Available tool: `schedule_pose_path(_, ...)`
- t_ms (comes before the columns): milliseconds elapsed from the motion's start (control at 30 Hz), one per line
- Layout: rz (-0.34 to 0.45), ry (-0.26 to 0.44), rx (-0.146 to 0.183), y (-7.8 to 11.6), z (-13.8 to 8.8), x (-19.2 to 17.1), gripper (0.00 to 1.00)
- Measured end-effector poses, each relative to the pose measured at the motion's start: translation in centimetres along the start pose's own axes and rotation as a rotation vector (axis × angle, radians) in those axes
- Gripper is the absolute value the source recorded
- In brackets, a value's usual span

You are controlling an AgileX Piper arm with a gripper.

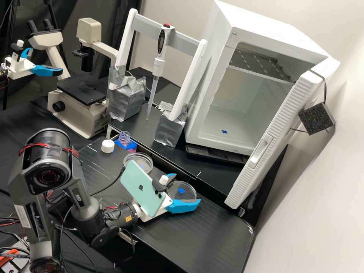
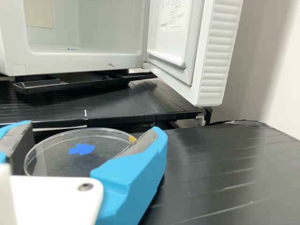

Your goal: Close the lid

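Pale wall [image 1: 318, 204], black curtain [image 1: 112, 22], black bench [image 1: 212, 237]

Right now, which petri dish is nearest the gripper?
The petri dish right at the gripper, farther from the capless bottle; the other petri dish sits near that bottle.

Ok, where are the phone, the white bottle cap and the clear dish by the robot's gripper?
Phone [image 1: 145, 191], high view: its back.
White cap [image 1: 107, 143], high view: its top.
Clear dish [image 2: 63, 161], wrist view: its see-through top.

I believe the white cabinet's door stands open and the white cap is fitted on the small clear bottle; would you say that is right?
Not quite: the high view shows the white cap off the small clear bottle, lying beside it on the bench. The white cabinet's door does stand open.
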Motion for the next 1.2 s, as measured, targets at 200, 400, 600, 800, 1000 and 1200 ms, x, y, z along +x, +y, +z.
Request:
schedule_pose_path(200, -0.001, -0.004, 0.01, 0.1, 0.0, -0.1, 0.0)
schedule_pose_path(400, 0.007, -0.012, 0.058, 0.5, -0.5, -1.5, 0.0)
schedule_pose_path(600, 0.077, 0.113, 0.088, 1.7, -3.1, -3.1, 0.0)
schedule_pose_path(800, 0.063, 0.261, 0.079, 1.7, -5.6, -4.1, 0.0)
schedule_pose_path(1000, -0.056, 0.419, 0.043, -0.1, -8.0, -4.4, 0.0)
schedule_pose_path(1200, -0.132, 0.476, -0.026, -1.7, -8.8, -4.2, 0.0)
